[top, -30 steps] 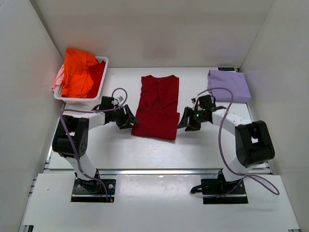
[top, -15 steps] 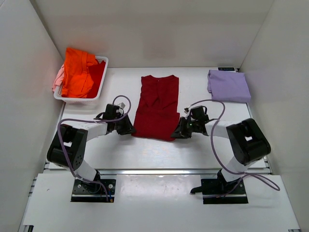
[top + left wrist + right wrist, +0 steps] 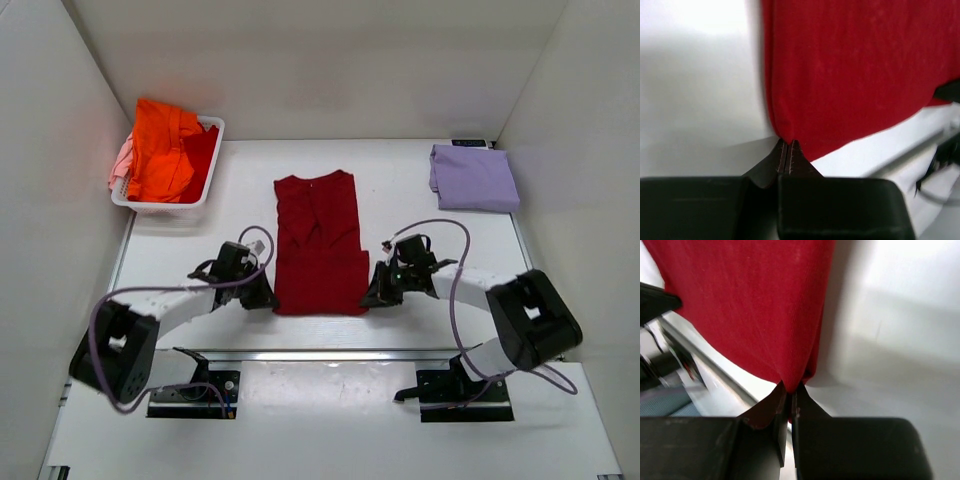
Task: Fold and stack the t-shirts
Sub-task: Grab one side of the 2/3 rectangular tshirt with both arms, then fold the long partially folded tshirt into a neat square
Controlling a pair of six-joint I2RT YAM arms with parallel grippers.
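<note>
While both wrist views blur toward their edges, each shows jaws pressed together on cloth: left pincer (image 3: 787, 146) clamped on the near-left corner of the dark red t-shirt (image 3: 318, 245), right pincer (image 3: 790, 389) clamped on its near-right corner. Shirt lies flat mid-bench (image 3: 250, 180). Lavender t-shirt (image 3: 474, 178) folded far right. Orange t-shirt (image 3: 160, 148) heaped in the basket (image 3: 214, 128) far left, hiding most of a pale pink t-shirt (image 3: 120, 160); red cloth (image 3: 203, 152) beside it, kind unclear.

Dark red t-shirt (image 3: 318, 245) lies folded lengthwise mid-tabletop; lavender t-shirt (image 3: 474, 178) folded far right; orange t-shirt (image 3: 160, 148) heaped far left.
</note>
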